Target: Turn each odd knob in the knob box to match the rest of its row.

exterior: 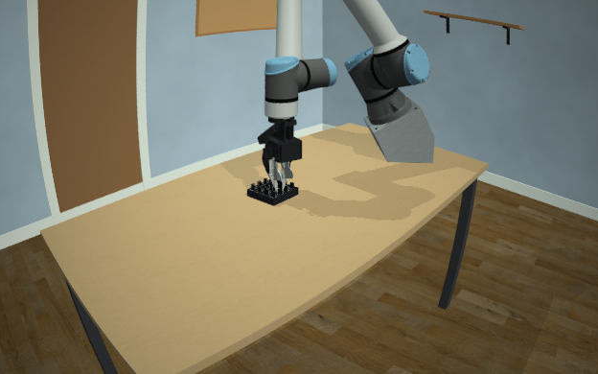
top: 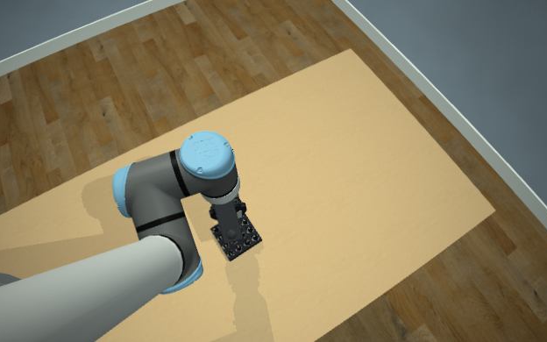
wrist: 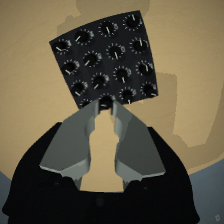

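Left wall: a tall brown panel [exterior: 89, 105] stands beyond the left corner of the worktop [top: 347, 145] [exterior: 197, 259] in the exterior view.
Worktop: pale wood, with dark legs [exterior: 458, 249] visible in that view.
Knob box: the black, square box [top: 246, 246] [exterior: 261, 195] [wrist: 102, 42] lies flat, inward from the worktop's far long edge and well apart from its left corner.
Knobs: small black knobs with pale pointers, in a grid; their labels are too small to read.
Gripper: black, with grey jaws, the gripper [top: 238, 215] [exterior: 279, 188] [wrist: 106, 100] points down over the box, its fingertips closed in on one black knob [wrist: 106, 101].
Clasped knob: on the box edge nearest the gripper in the wrist view, second column from the left; its pointer cannot be made out.
Arm: grey and white with light-blue caps, the arm [top: 156, 180] [exterior: 281, 86] reaches above the box.
Grey bracket: an angular block [exterior: 405, 136] shows between the worktop's far and right corners.
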Available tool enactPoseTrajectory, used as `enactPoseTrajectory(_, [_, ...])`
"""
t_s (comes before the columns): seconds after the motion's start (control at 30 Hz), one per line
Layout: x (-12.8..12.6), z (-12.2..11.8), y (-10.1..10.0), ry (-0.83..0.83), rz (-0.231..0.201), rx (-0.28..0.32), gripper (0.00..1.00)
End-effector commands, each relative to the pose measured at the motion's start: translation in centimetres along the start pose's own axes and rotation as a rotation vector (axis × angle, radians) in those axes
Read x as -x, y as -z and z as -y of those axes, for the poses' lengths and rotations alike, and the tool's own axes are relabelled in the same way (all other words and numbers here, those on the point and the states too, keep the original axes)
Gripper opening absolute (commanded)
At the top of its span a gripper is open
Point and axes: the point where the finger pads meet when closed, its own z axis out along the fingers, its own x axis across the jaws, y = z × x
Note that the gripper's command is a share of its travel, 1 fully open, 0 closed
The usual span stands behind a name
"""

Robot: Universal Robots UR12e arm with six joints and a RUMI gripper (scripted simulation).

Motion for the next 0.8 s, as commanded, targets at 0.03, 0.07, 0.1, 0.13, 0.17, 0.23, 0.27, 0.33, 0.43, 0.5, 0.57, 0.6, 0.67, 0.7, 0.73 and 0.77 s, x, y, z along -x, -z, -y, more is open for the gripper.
enactPoseTrajectory(0.03, [-0.21,-0.04,-0.01,0.082,-0.001,0.001,0.04])
enactPoseTrajectory(0.07, [-0.21,-0.04,-0.01,0.101,-0.001,0.001,0.04])
enactPoseTrajectory(0.1, [-0.21,-0.03,-0.01,0.12,-0.001,0.001,0.04])
enactPoseTrajectory(0.13, [-0.2,-0.03,-0.01,0.139,-0.001,0.001,0.04])
enactPoseTrajectory(0.17, [-0.19,-0.03,0.0,0.159,-0.001,0.001,0.04])
enactPoseTrajectory(0.23, [-0.16,-0.04,0.01,0.2,0.0,0.001,0.04])
enactPoseTrajectory(0.27, [-0.14,-0.04,0.01,0.221,0.0,0.001,0.04])
enactPoseTrajectory(0.33, [-0.11,-0.03,0.02,0.264,0.0,0.001,0.04])
enactPoseTrajectory(0.43, [-0.07,-0.02,0.03,0.33,0.0,0.001,0.04])
enactPoseTrajectory(0.5, [-0.04,-0.02,0.03,0.374,0.0,0.001,0.04])
enactPoseTrajectory(0.57, [-0.04,-0.02,0.03,0.374,0.0,0.001,0.04])
enactPoseTrajectory(0.6, [-0.04,-0.03,0.01,0.396,0.0,0.001,0.04])
enactPoseTrajectory(0.67, [-0.02,-0.03,0.02,0.44,0.0,0.001,0.04])
enactPoseTrajectory(0.7, [0.0,-0.02,0.02,0.462,0.0,0.001,0.04])
enactPoseTrajectory(0.73, [0.01,-0.02,0.02,0.484,0.0,0.001,0.04])
enactPoseTrajectory(0.77, [0.02,-0.02,0.02,0.505,0.0,0.001,0.04])
